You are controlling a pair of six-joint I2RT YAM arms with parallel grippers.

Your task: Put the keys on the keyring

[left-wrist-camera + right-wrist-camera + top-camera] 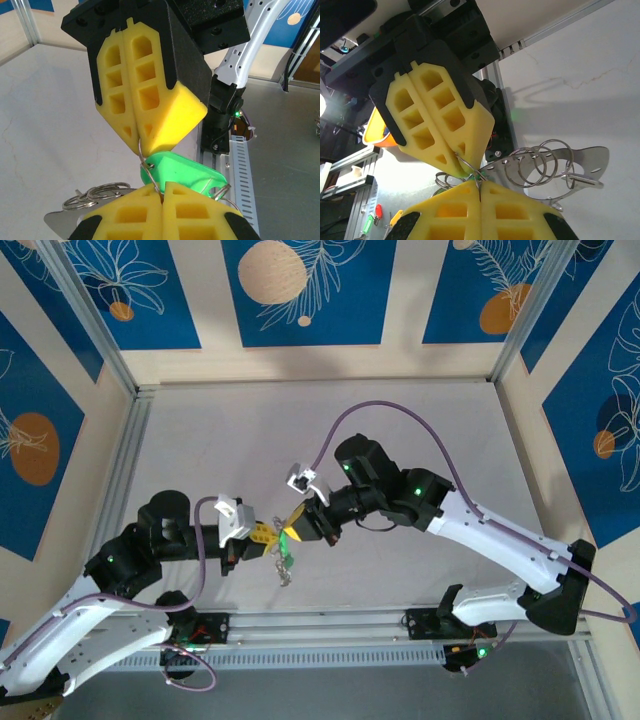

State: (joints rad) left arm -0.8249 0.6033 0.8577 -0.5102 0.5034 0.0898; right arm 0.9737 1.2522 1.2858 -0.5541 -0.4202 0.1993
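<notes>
The desk [420,420] lies wide and bare beyond the keyring. On the near side of the keyring, the aluminium rail [330,625] and both arm bases crowd close, so any swing or pull-apart is best taken toward the far side.

The left gripper [161,190] and the right gripper [139,134] meet tip to tip at the keyring [142,152]. Each is clamped fully down on its thin wire and holds it up off the desk. They pinch nearly the same short stretch, so almost no free wire lies between them.

To do the step well, I judge that one gripper should hold firm. The other should ease along the wire only a little, without twisting, so the loop's gap opens cleanly and does not bend.

The keys [285,565] hang just below the keyring. The green-headed key [177,172] touches the wire. A cluster of small split rings [535,160] and a flat metal piece [592,160] hang beside it. I cannot tell whether any of them is fully threaded. Their dangling weight could swing into the fingertips, so moves should be slow.
</notes>
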